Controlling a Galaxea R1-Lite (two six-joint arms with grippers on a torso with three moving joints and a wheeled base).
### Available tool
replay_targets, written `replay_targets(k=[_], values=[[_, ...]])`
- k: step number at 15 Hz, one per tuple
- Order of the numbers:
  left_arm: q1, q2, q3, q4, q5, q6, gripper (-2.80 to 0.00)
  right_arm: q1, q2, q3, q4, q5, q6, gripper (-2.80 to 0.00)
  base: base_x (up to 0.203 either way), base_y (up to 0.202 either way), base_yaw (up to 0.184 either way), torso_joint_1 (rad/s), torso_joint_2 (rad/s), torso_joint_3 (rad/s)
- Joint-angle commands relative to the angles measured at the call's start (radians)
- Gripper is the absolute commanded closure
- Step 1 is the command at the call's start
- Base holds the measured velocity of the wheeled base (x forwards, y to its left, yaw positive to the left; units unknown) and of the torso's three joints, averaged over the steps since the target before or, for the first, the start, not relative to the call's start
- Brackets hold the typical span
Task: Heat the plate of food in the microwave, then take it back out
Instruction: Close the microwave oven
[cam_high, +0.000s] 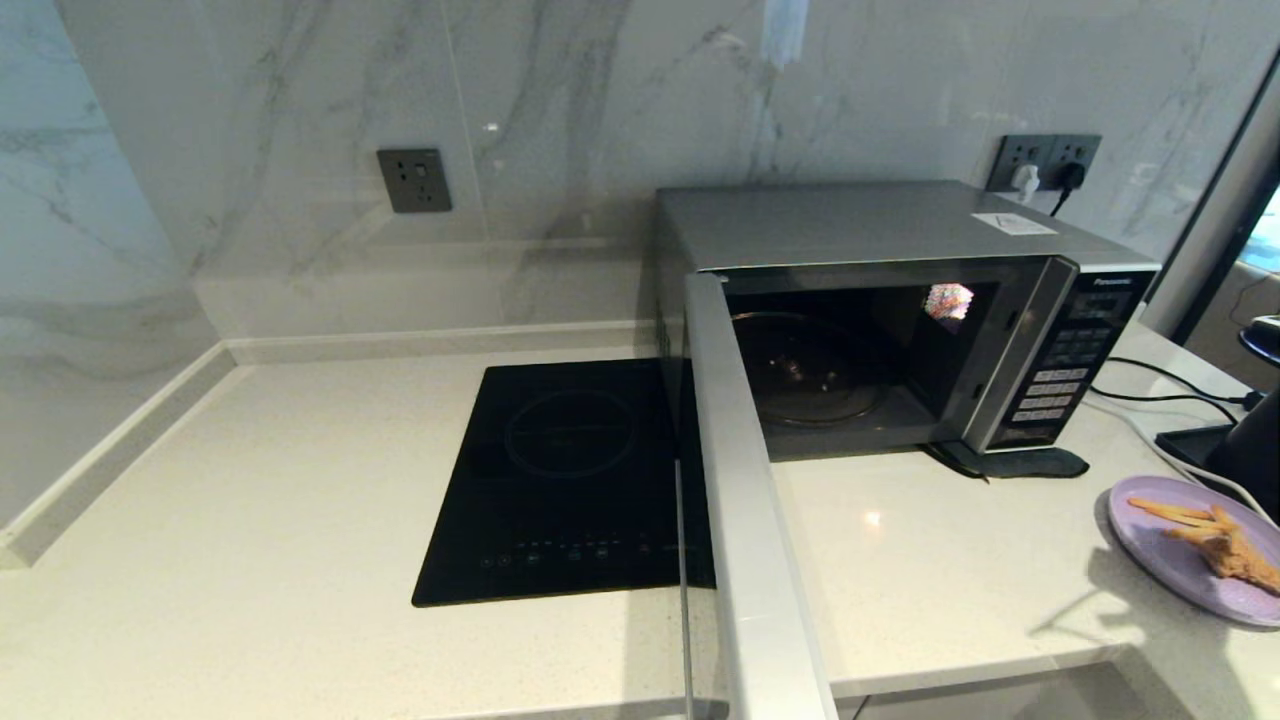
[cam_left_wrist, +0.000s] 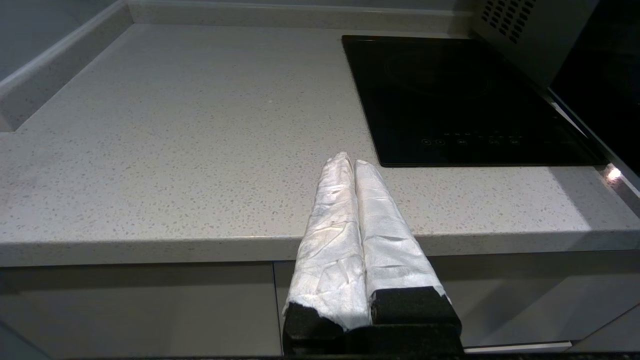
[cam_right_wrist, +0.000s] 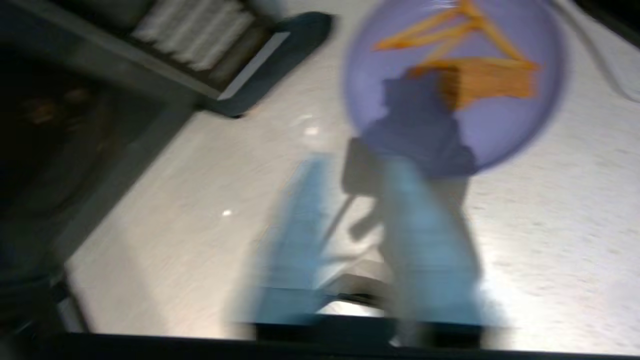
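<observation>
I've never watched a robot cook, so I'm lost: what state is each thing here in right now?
microwave: door wide open, no plate inside.
plate of food: on the counter, right of the microwave, not gripped.
cooktop: dark, nothing lit.
wall plugs: plugged in.
left gripper: shut, empty, parked at the counter's edge.
right gripper: nearly shut, still closing, empty, just short of the plate.

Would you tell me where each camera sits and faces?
Head view: up high, looking down on the microwave, cooktop and plate; no arm shows.
Left wrist view: behind the left gripper, at the counter's edge, facing the cooktop.
Right wrist view: behind the right gripper, facing the plate.
Head and right wrist share the plate.
</observation>
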Motion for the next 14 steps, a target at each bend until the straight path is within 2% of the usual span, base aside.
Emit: replay_targets(k=[1,3,6,7,9,10,12,14], values=[[0.000,0.002,0.000,0.000,0.000,-0.001,0.00,0.174,-0.033,-0.173,0.152,0.001,0.051,0.00,0.000,0.000,0.000,0.000,0.00,0.000],[0.000,0.002,0.000,0.000,0.000,-0.001,0.00,0.366,-0.035,-0.306,0.277,0.000,0.095,0.00,0.000,0.000,0.000,0.000,0.00,0.000],[0.000,0.002,0.000,0.000,0.000,-0.001,0.00,0.598,-0.046,-0.438,0.341,0.015,0.120,0.00,0.000,0.000,0.000,0.000,0.00,0.000],[0.000,0.002,0.000,0.000,0.000,-0.001,0.00,0.645,-0.055,-0.477,0.348,0.075,0.117,0.00,0.000,0.000,0.000,0.000,0.00,0.000],[0.000,0.002,0.000,0.000,0.000,-0.001,0.00,0.689,-0.062,-0.559,0.365,0.313,0.122,0.00,0.000,0.000,0.000,0.000,0.00,0.000],[0.000,0.002,0.000,0.000,0.000,-0.001,0.00,0.716,-0.058,-0.611,0.390,0.402,0.135,0.00,0.000,0.000,0.000,0.000,0.00,0.000],[0.000,0.002,0.000,0.000,0.000,-0.001,0.00,0.786,-0.026,-0.720,0.461,0.522,0.180,0.00,0.000,0.000,0.000,0.000,0.00,0.000],[0.000,0.002,0.000,0.000,0.000,-0.001,0.00,0.880,0.036,-0.809,0.502,0.572,0.232,0.00,0.000,0.000,0.000,0.000,0.00,0.000]])
